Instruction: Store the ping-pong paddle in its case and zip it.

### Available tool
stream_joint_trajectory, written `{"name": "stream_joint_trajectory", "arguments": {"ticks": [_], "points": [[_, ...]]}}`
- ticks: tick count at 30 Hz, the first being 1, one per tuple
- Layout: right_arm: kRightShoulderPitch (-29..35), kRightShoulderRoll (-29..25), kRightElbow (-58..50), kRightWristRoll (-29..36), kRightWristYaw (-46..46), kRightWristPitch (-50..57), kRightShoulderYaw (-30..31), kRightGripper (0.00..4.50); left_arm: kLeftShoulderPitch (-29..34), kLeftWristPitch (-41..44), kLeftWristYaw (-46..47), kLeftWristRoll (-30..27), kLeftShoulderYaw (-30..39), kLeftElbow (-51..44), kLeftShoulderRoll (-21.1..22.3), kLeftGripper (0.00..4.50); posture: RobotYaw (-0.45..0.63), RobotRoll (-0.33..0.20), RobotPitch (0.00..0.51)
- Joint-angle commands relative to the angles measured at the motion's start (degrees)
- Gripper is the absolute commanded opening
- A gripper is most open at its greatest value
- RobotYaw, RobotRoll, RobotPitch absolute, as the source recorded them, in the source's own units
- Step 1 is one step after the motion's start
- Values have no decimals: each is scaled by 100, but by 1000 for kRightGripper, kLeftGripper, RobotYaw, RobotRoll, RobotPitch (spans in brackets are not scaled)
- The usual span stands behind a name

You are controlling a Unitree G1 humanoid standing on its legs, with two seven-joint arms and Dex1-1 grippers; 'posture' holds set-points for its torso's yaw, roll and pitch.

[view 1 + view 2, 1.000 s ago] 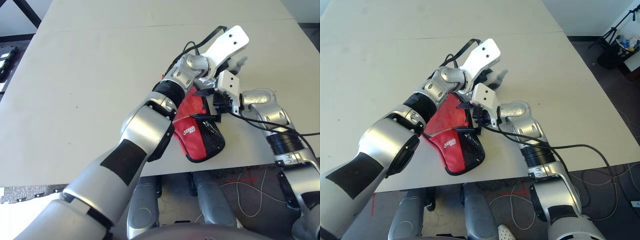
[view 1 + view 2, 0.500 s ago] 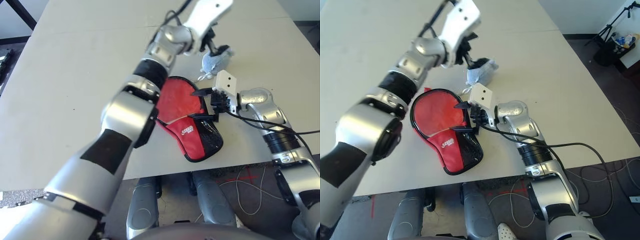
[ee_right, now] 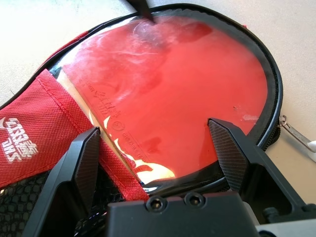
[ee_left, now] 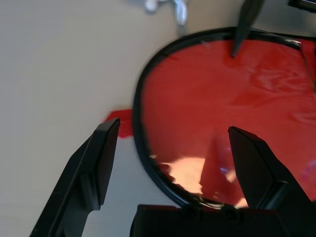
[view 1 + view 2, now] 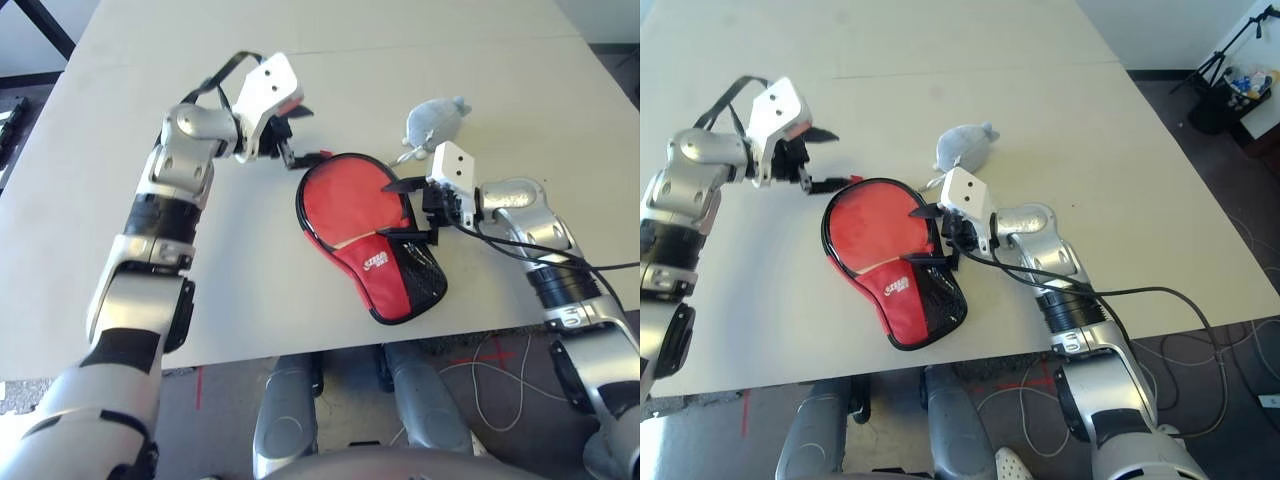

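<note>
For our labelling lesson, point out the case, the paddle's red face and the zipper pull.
case [image 5: 384, 286]: left eye view, red fabric
paddle [image 3: 173, 94]: right wrist view, red face
zipper pull [image 3: 296, 132]: right wrist view, metal tab

The ping-pong paddle [image 5: 352, 200] is contained in the case [image 5: 385, 280], laid on the table [image 5: 220, 270]. The pouch [image 5: 434, 122] is placed behind it, rightward.

Bright glare streaks glossy clear window of red-and-black fabric case [image 3: 168, 94]; pale smooth bench [image 5: 240, 270] evenly lit.
</note>
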Motion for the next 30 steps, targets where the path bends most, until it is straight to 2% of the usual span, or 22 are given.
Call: {"name": "stream_joint_trajectory", "arguments": {"ticks": [1, 10, 15, 20, 24, 27, 30], "points": [[252, 43, 256, -202, 80, 81, 392, 4500, 367, 425, -49, -177, -99, -691, 161, 4465, 21, 0, 285], [244, 42, 233, -198, 86, 99, 388, 4500, 762, 661, 124, -132, -376, -858, 212, 4465, 11, 0, 285], [239, -48, 155, -149, 109, 182, 313, 4500, 842, 729, 221, 20, -586, -587, 209, 4465, 1, 0, 285], [22, -254, -2, 184, 275, 470, 6, 4500, 838, 766, 244, 37, -676, -455, 237, 4465, -6, 0, 284], [-502, -456, -57, 643, 484, 788, -364, 4500, 865, 784, 238, 25, -738, -455, 231, 4465, -12, 0, 284], [-960, -559, 347, 627, 411, 670, -503, 4500, 887, 803, 240, 10, -763, -488, 229, 4465, -17, 0, 283], [-1606, -595, 1317, 426, 97, 365, -649, 4500, 898, 816, 231, 8, -789, -512, 229, 4465, -17, 0, 283]]}}
